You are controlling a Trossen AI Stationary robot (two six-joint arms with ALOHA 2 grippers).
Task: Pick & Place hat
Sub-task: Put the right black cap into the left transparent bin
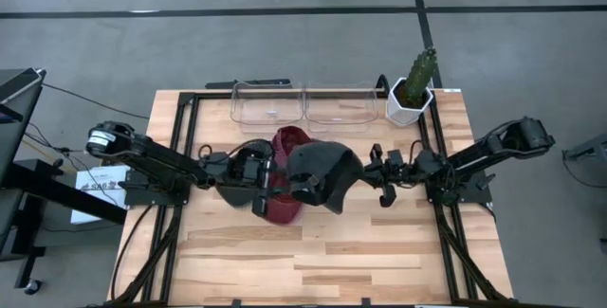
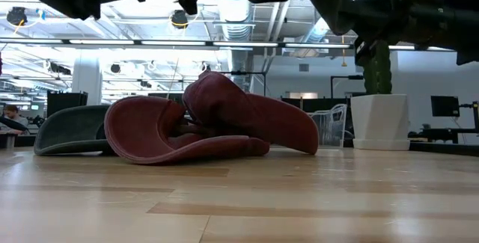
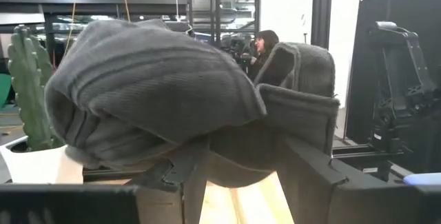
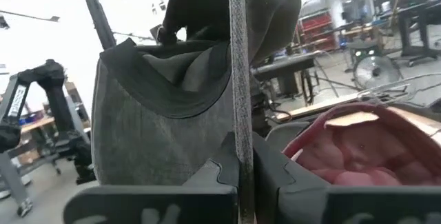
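A dark grey hat (image 1: pixel 324 173) hangs above the table's middle, between my two grippers. My left gripper (image 1: pixel 277 187) is at its left side and part open. My right gripper (image 1: pixel 373 177) is at its right edge, shut. Under it a maroon hat (image 1: pixel 283 199) lies with its brim on the wood (image 2: pixel 213 127). The low view shows another grey hat (image 2: pixel 71 129) resting on the table left of the maroon one. In the right wrist view the grey hat (image 4: pixel 165 100) fills the left and middle of the frame, with the maroon hat (image 4: pixel 351 148) at the right. My left gripper has the grey hat's bunched body (image 3: pixel 231 158) between its two wide-set fingers (image 3: pixel 311 163). It comes level from the table's left. The crown (image 3: pixel 145 79) bulges over the fingers and the hat is lifted clear of the table. My right gripper pinches a thin edge of the grey hat (image 4: pixel 238 114) between its two shut fingers, coming level from the table's right. The edge stands upright through the fingers. Which part of the brim it is cannot be told.
Two clear plastic bins (image 1: pixel 268 107) (image 1: pixel 340 107) stand side by side at the far edge. A cactus in a white pot (image 1: pixel 413 95) stands at the far right. Bare wood (image 1: pixel 332 261) spreads toward the near edge.
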